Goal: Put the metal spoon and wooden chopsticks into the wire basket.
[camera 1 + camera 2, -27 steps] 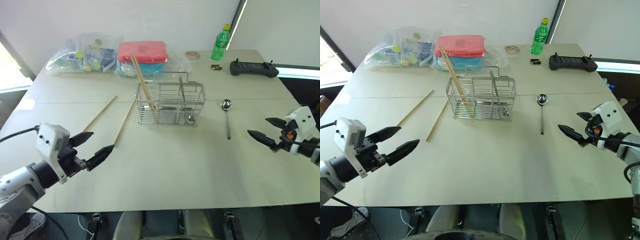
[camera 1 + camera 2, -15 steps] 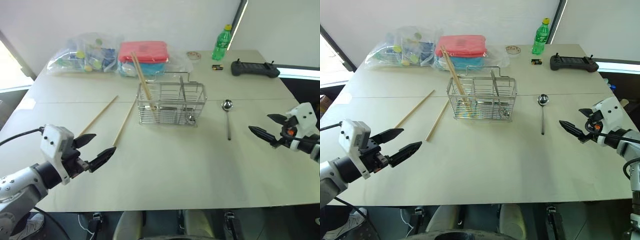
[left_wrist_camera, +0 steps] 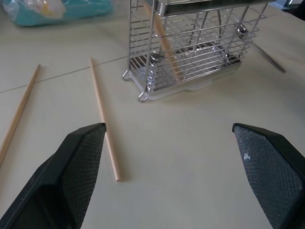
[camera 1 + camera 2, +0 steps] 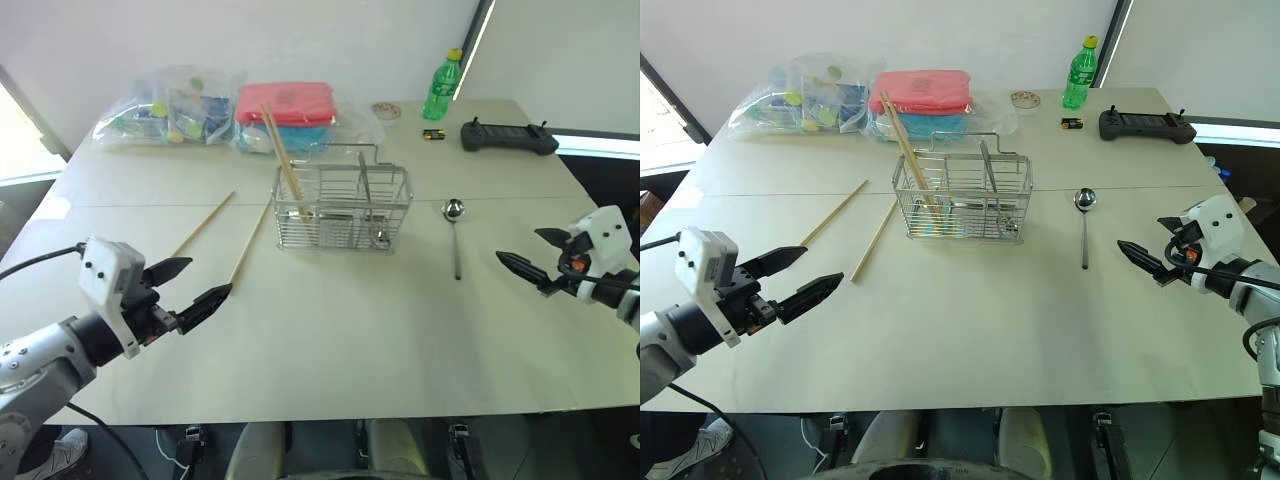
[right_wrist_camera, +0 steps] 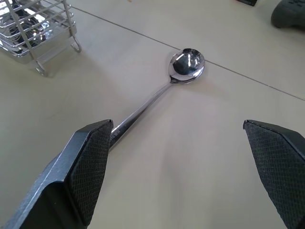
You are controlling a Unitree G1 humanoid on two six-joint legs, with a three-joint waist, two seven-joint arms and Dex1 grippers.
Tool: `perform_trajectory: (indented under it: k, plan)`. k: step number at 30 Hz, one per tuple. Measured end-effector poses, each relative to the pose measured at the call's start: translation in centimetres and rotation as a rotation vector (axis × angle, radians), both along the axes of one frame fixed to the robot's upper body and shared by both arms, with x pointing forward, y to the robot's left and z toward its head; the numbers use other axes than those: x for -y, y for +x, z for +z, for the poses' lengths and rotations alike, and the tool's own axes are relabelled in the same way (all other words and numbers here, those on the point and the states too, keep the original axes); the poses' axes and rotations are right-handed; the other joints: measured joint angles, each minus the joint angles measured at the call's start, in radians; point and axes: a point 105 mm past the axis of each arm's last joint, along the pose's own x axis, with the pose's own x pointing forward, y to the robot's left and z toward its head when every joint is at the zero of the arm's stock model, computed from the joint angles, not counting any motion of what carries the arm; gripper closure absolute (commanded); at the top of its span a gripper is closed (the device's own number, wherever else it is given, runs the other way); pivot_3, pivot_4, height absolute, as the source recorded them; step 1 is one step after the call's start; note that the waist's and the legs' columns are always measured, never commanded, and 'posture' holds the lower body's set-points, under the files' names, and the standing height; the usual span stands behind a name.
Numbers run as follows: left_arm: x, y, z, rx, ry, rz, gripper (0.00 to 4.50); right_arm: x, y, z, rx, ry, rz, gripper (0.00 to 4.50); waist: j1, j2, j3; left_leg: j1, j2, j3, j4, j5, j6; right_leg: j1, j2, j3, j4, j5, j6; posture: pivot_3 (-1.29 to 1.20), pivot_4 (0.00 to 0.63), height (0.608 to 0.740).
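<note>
Both your left gripper (image 4: 195, 284) and right gripper (image 4: 530, 254) gape wide, empty. The spoon (image 4: 455, 232) lies at the basket's (image 4: 342, 207) three o'clock, two chopsticks (image 4: 248, 242) at nine; flat and thin, they may skid from your pinch.

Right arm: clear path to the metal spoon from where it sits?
Probably yes. The right pincer is open and faces the metal spoon, which lies flat on bare table to the right of the wire basket, apart from it. Nothing stands between them.

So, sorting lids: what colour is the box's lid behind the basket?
Red lid, clearest in the left eye view.
</note>
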Motion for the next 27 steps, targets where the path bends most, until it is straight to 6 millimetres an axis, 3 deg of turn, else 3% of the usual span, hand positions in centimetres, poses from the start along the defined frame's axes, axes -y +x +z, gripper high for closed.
perform_trajectory:
  k: [7,14,21,27]
  plan:
    - [0.4,0.5,1.1,0.032,-0.005,-0.017,0.03,-0.7,0.9,0.7,0.037,0.024,-0.043,0.02,0.000,0.000,0.000,0.000,0.000,0.000,0.000,0.000,0.000,0.000,0.000,0.000,0.000,0.000,0.000,0.00,0.150,0.708]
    - [3.7,2.1,5.5,0.159,-0.045,-0.170,0.03,-2.9,4.9,2.0,0.065,0.122,-0.203,0.02,-0.001,-0.001,0.000,0.000,0.000,-0.001,0.000,0.000,0.000,0.000,0.001,0.000,0.001,0.000,0.000,0.00,0.150,0.708]
    - [6.4,2.9,8.0,0.207,-0.047,-0.297,0.03,-5.9,8.4,0.4,-0.046,0.212,-0.262,0.02,-0.003,-0.001,0.000,-0.001,-0.001,0.000,-0.001,0.000,0.000,-0.001,0.001,0.001,0.000,0.000,0.000,0.00,0.150,0.708]
    - [7.5,2.8,7.7,0.186,-0.037,-0.356,0.03,-4.5,10.0,-2.6,-0.169,0.288,-0.419,0.02,-0.003,-0.001,0.000,-0.001,-0.001,0.000,-0.001,0.000,0.000,-0.001,0.001,0.001,0.001,0.000,0.000,0.00,0.150,0.708]
